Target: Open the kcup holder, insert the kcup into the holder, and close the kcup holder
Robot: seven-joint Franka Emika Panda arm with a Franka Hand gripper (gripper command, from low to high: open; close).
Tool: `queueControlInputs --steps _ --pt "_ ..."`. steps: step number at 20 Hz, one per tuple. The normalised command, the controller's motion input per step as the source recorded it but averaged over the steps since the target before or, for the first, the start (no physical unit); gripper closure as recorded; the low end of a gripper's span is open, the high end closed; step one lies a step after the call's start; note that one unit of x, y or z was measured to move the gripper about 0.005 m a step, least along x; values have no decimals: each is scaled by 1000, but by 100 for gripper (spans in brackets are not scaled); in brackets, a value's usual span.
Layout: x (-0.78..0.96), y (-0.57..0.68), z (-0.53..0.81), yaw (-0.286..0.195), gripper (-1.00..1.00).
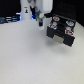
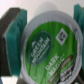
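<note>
In the wrist view the kcup, a white pod with a green printed top, fills the picture. It sits between two black fingers with teal pads, and my gripper is shut on it. In the exterior view my gripper hangs above the white table, at the exterior view's left of the kcup holder, close to it. The holder is a black boxy unit with round light slots showing on top. The pod shows as a small white cup in the exterior view.
A tall white bottle-like post stands at the back, at the exterior view's left of the arm. Dark clutter lines the back edge. The white table stretches toward the front.
</note>
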Motion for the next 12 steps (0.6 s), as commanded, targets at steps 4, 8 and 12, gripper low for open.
queueControlInputs --steps 4,8,12 --pt "319 691 451 8 100" --pt "305 704 401 4 100" --pt "236 714 287 5 100"
